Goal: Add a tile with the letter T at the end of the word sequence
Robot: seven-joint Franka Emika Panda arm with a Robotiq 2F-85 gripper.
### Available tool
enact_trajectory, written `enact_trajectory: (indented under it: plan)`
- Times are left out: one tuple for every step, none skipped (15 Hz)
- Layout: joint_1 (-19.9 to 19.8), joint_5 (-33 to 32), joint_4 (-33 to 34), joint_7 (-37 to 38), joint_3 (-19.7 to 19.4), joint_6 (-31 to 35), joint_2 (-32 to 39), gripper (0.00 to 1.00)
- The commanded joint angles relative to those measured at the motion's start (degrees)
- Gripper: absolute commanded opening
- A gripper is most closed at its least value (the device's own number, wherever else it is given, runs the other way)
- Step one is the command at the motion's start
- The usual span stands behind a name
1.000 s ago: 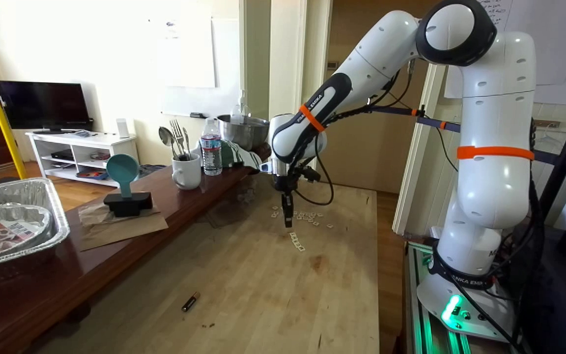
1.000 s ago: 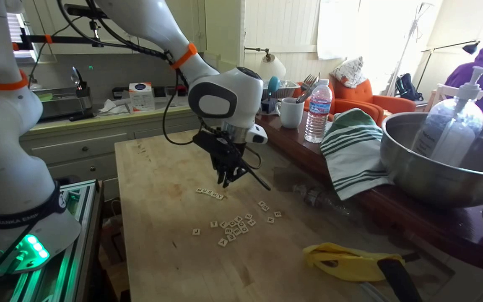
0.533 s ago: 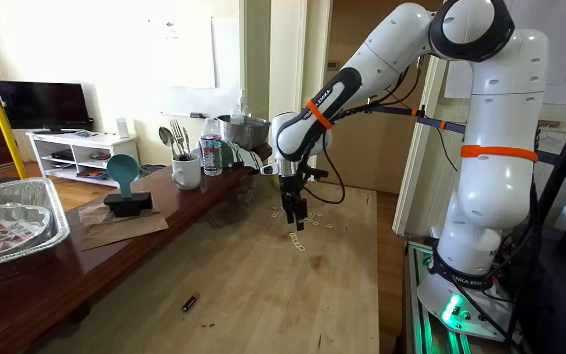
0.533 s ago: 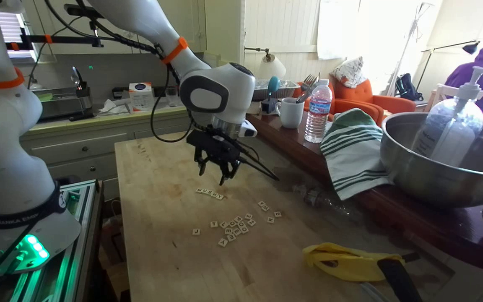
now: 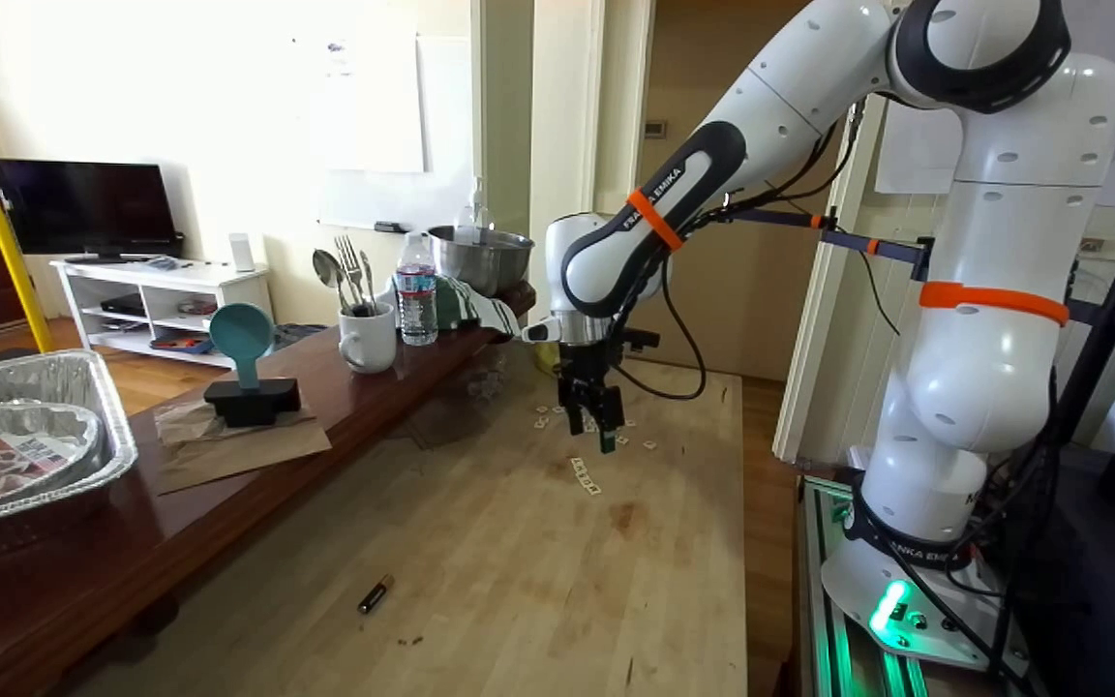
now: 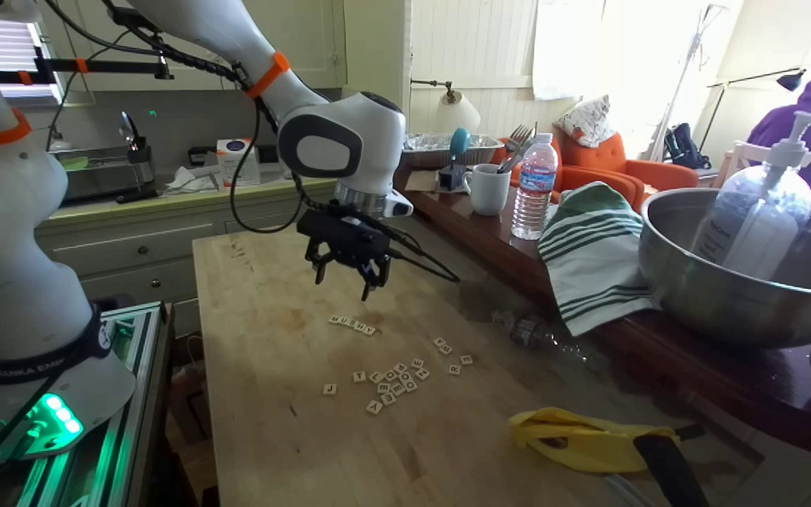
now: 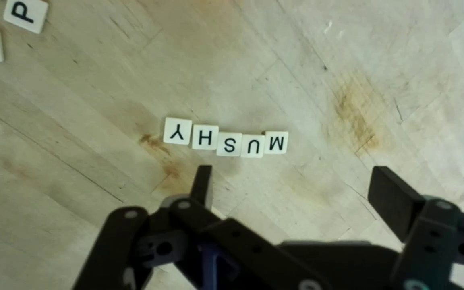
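Note:
The word sequence is a row of small pale tiles [image 6: 351, 324] reading MUSHY; in the wrist view it appears upside down, from the Y tile [image 7: 177, 131] at the left to the M tile [image 7: 276, 142] at the right. Among the loose letters in an exterior view lies the tile with the letter T [image 6: 359, 377], face up on the wood; it is outside the wrist view. My gripper [image 7: 291, 181] hangs above the table close to the word, jaws wide apart with only bare wood seen between them. Both exterior views show the gripper [image 5: 591, 439] clear of the surface.
Several loose letter tiles [image 6: 397, 388] lie in a cluster beyond the word, with the J tile [image 6: 329, 389] off by itself. A yellow object [image 6: 588, 440] and a clear plastic bottle [image 6: 536, 332] lie on the table. The raised wooden counter [image 5: 228, 513] runs along one side.
My gripper's jaws have spread from nearly shut to wide. The arm has lifted a little and drawn back toward its base. The tiles have stayed in place.

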Motion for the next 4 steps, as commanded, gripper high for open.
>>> enact_trajectory:
  plan:
    - [1.3,-0.3,-0.4,-0.1,-1.1,0.1,-0.5,0.99]
    - [1.5,-0.5,-0.9,-0.2,-1.2,0.2,-1.0,1.00]
    - [1.6,-0.6,-1.1,-0.2,-1.2,0.2,-1.3,1.00]
    - [1.6,-0.6,-1.3,-0.3,-1.2,0.2,-1.5,1.00]
